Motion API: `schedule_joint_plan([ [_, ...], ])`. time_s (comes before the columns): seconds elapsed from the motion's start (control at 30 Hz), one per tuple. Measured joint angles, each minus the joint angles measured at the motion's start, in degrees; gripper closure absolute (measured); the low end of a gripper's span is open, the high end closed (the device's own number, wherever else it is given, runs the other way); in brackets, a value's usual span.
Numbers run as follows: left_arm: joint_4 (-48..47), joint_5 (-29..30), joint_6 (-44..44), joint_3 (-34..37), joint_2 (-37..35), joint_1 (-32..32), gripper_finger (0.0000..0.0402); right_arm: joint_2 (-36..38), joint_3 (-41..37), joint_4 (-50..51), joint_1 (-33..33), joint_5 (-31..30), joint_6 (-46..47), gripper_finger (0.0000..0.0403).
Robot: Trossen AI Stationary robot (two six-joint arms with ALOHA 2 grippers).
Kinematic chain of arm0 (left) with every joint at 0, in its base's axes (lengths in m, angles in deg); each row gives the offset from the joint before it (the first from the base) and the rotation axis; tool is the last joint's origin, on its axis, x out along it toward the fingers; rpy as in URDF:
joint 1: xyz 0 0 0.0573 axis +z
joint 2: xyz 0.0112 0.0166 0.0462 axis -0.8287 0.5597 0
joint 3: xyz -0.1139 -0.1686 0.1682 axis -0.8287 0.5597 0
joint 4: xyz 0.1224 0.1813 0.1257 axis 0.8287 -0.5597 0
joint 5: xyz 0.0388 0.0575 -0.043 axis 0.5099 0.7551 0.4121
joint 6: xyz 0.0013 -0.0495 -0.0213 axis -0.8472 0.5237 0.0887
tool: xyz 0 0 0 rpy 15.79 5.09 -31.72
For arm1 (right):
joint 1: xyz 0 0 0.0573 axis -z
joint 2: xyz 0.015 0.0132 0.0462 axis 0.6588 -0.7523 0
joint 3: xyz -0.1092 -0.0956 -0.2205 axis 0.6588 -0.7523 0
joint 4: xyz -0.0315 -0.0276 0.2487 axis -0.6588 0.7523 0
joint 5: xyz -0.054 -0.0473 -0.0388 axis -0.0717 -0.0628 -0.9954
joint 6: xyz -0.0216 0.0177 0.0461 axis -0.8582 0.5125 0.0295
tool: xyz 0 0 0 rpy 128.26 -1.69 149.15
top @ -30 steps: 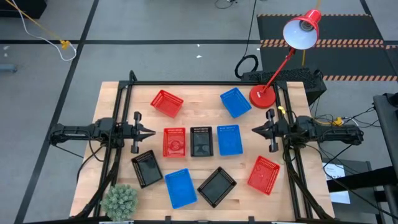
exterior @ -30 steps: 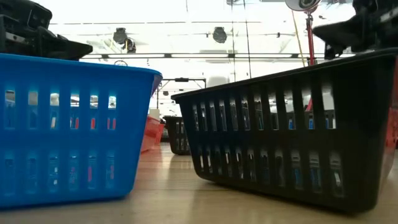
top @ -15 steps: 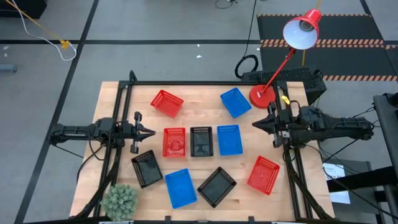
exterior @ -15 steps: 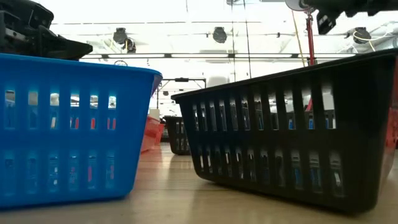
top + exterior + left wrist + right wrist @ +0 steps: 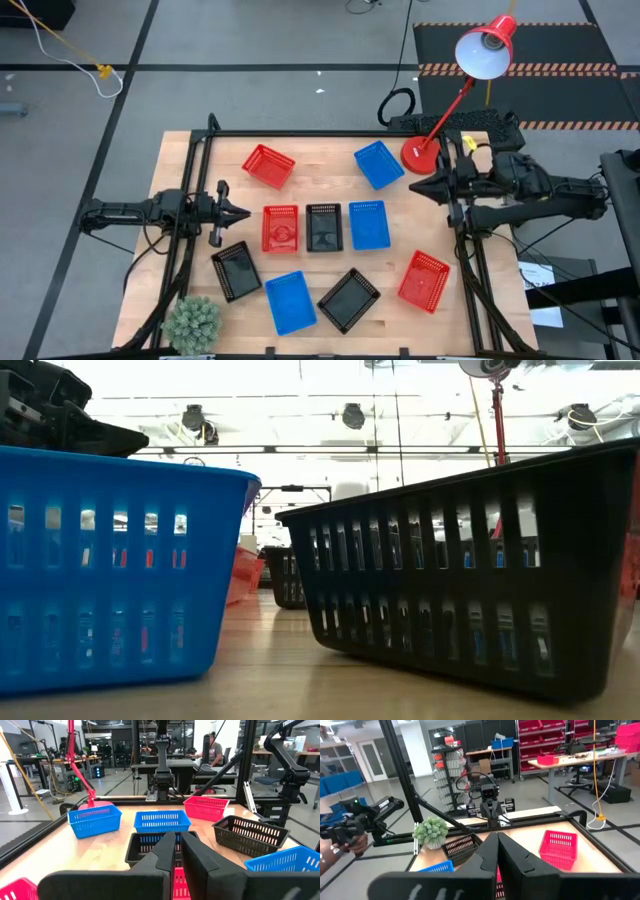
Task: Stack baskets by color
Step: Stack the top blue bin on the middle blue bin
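High view: nine baskets lie singly on the wooden counter (image 5: 180, 160), none stacked. A middle row holds a red basket (image 5: 281, 228), a black basket (image 5: 324, 226) and a blue basket (image 5: 368, 224), side by side with narrow gaps. Toward the far edge sit a tilted red basket (image 5: 268, 166) and a tilted blue basket (image 5: 379, 164); the near row has a black one (image 5: 236, 270), a blue one (image 5: 290, 301), another black (image 5: 349, 299) and a red (image 5: 424, 281). The left gripper (image 5: 243, 212) hangs at the counter's left side, just beside the middle red basket, fingers nearly together and holding nothing. The right gripper (image 5: 414, 187) sits at the right side near the round red lamp base (image 5: 421, 156), closed and empty. A small potted plant (image 5: 192, 322) stands at the near left corner (clear of the baskets). Low view: a blue basket wall (image 5: 110, 560) and a black basket wall (image 5: 470, 570) fill the foreground and block most of the counter behind; the lamp pole (image 5: 496, 420) rises beyond. Left wrist view: own fingers (image 5: 165, 852) almost touching, pointing over the middle row; the far blue basket (image 5: 95, 819) and lamp base lie beyond. Right wrist view: fingers (image 5: 487, 852) pressed shut, a red basket (image 5: 558, 849) ahead, the plant (image 5: 432, 831) beyond; a person's hand (image 5: 345, 842) shows at the room's edge.
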Motion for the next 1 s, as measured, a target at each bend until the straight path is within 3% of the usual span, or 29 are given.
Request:
schedule_joint_plan([
  [0.3,0.22,0.00,2.61,-0.01,0.00,0.00,0.0369,-3.88,4.81,2.98,0.00,0.00,0.02,0.0403],
  [0.43,-1.73,0.02,2.78,-3.41,0.89,0.01,0.0369,-4.32,4.81,3.07,0.00,0.02,-0.09,0.0403],
  [0.63,-12.12,0.16,4.67,-16.09,7.10,-0.01,0.0369,-4.29,4.81,2.97,0.00,0.01,-0.13,0.0403],
  [1.0,-30.47,0.46,4.41,-44.70,25.63,-0.01,0.0369,-4.29,4.81,2.95,0.00,0.00,-0.88,0.0403],
])
